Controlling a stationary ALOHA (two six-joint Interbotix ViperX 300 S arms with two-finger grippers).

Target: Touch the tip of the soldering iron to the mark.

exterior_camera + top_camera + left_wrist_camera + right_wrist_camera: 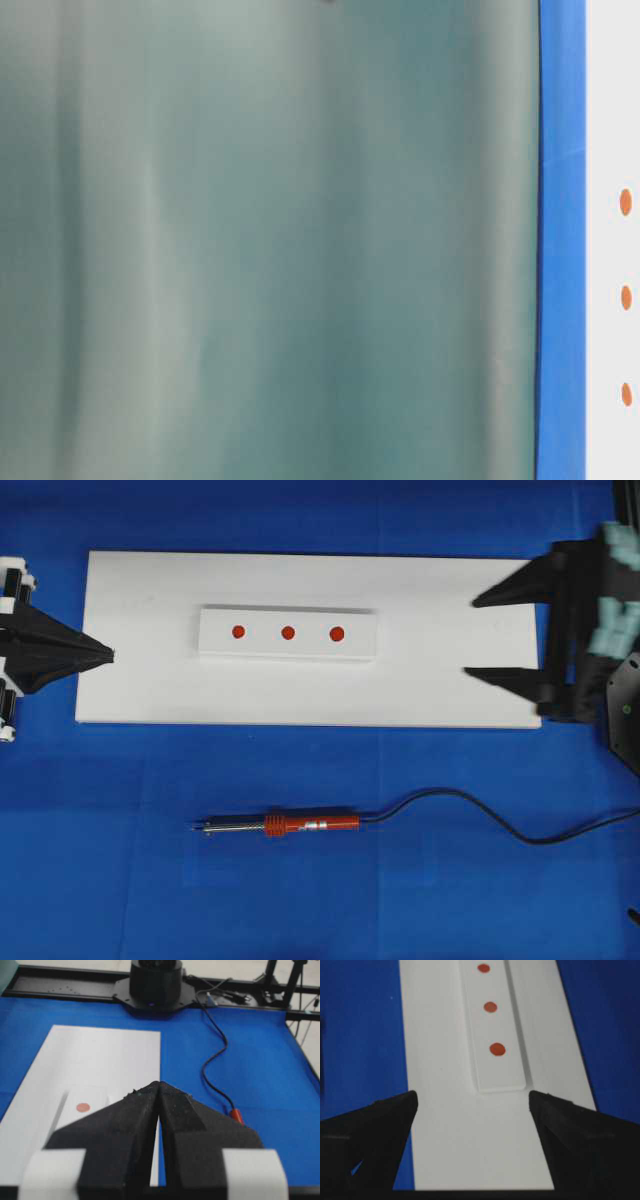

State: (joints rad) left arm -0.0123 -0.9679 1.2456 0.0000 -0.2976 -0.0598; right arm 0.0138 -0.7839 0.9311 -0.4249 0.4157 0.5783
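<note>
Overhead view: one iron [283, 826] lies flat on the blue desk [100, 880], near the front edge, just in front of the white board [450, 680] and apart from it. Its metal tip points toward the desk's left edge; one black cord [470, 805] trails off the right edge. It looks light, stiff and slim. The thin shaft probably rolls and slips, so the ribbed orange handle is the likely place to take hold; the cord may drag. One raised strip [288, 633] sits mid-board with three red marks [288, 633] in a row. The left gripper [108, 656] is pinched together at the board's left edge, holding nothing. The right gripper [472, 635] is spread wide over the board's right edge, empty.

Table-level view: mostly blocked by a blurred grey-green surface. The three marks [625, 297] show at the right; no iron is seen.

Left wrist view: the left gripper's fingers [135, 1125] meet at the tips. One mark [82, 1107] is visible on the board, and the handle end [237, 1115] with the cord peeks out to the right.

Right wrist view: the right gripper's jaws stand far apart, with nothing between them. Three marks [497, 1049] on one strip lie ahead, and the iron is out of frame.
</note>
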